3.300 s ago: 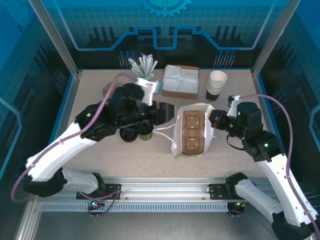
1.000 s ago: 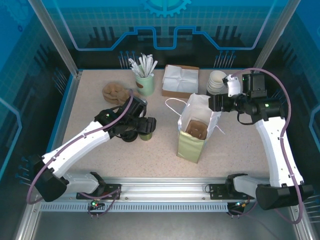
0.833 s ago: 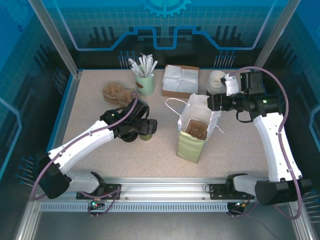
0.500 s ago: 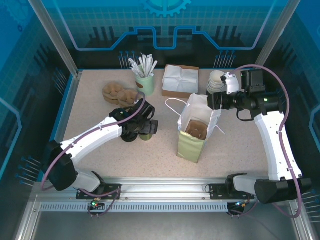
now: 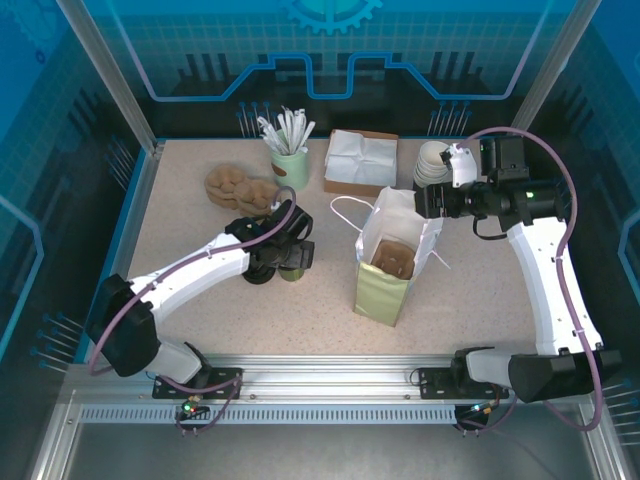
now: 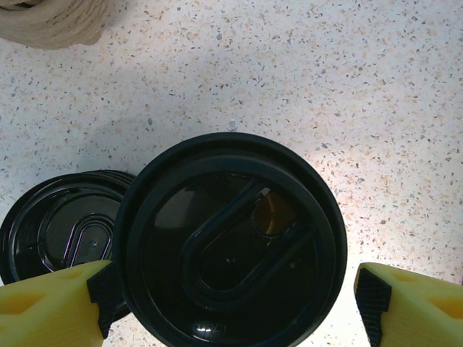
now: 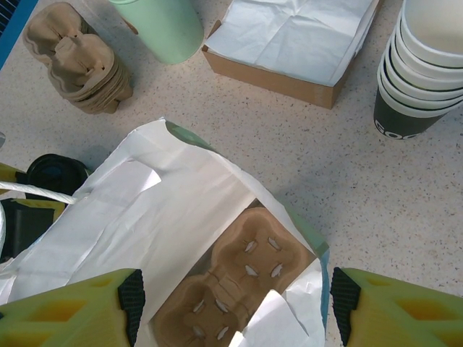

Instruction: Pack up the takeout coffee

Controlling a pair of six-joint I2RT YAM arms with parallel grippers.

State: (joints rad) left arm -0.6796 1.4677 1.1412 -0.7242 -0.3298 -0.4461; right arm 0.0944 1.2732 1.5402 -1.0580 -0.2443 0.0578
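Observation:
The takeout coffee (image 6: 230, 242) stands on the table with its black lid on, its olive side just visible in the top view (image 5: 292, 270). My left gripper (image 6: 230, 307) hangs straight above it, open, with one yellow finger on each side of the lid and a small gap at the right pad. In the top view the left gripper (image 5: 289, 252) covers most of the cup. The white paper bag (image 5: 388, 262) stands upright and open, with a brown cardboard cup carrier (image 7: 239, 282) at its bottom. My right gripper (image 7: 235, 311) is open above the bag's mouth (image 5: 421, 204), holding nothing.
Loose black lids (image 6: 65, 231) lie touching the cup's left side. A stack of lidless cups (image 5: 433, 165), a box of napkins (image 5: 362, 160), a green cup of stirrers (image 5: 290, 165) and stacked cardboard carriers (image 5: 238, 187) line the back.
The bag, open with its mouth facing the top camera 3.3 s ago, now stands upright. Over the last second the left arm's elbow swung in while its gripper stayed over the cup. The right gripper, shut 3.3 s ago, has since moved sideways and opened.

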